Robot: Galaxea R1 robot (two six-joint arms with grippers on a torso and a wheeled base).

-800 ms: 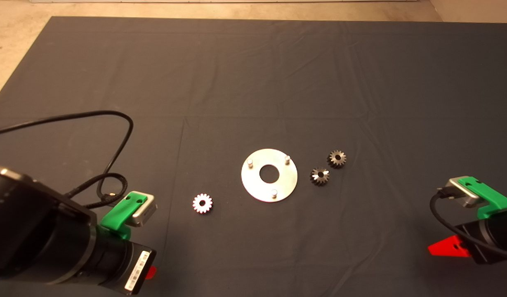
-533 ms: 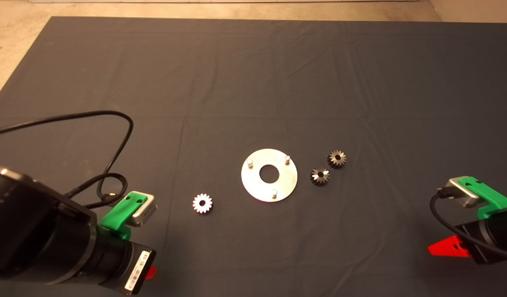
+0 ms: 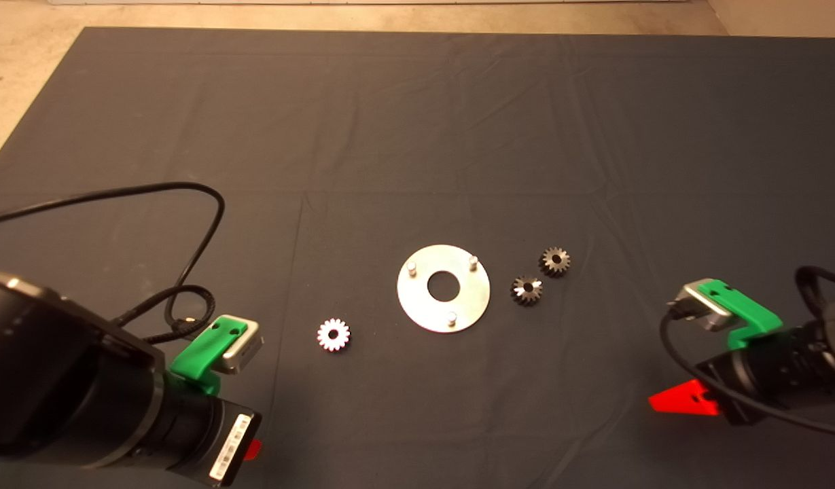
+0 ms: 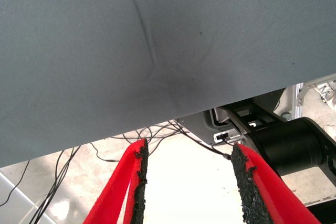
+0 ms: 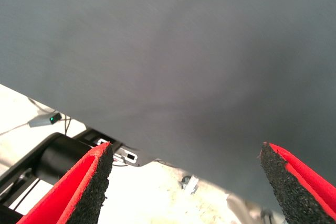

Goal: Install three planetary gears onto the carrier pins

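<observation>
A shiny round disc (image 3: 424, 309) with a large centre hole lies in the middle of the mat. Three carrier pins stand on it (image 3: 412, 268) (image 3: 473, 261) (image 3: 451, 318), all bare. One bright planetary gear (image 3: 333, 335) lies to the disc's left. Two dark planetary gears (image 3: 526, 290) (image 3: 555, 261) lie to its right. My left gripper (image 4: 186, 182) is partly shut and empty at the lower left, near the mat's front edge. My right gripper (image 5: 186, 182) is open and empty at the lower right, well right of the dark gears; one red finger (image 3: 682, 401) shows in the head view.
A black cable (image 3: 152, 190) loops over the mat above my left arm. The mat's front edge and the floor with cables (image 4: 79, 161) show in both wrist views. Bare floor (image 3: 23, 75) lies beyond the mat's far left corner.
My right arm has moved left and further onto the mat, toward the dark gears. My left arm has shifted slightly. The gears and disc have not moved.
</observation>
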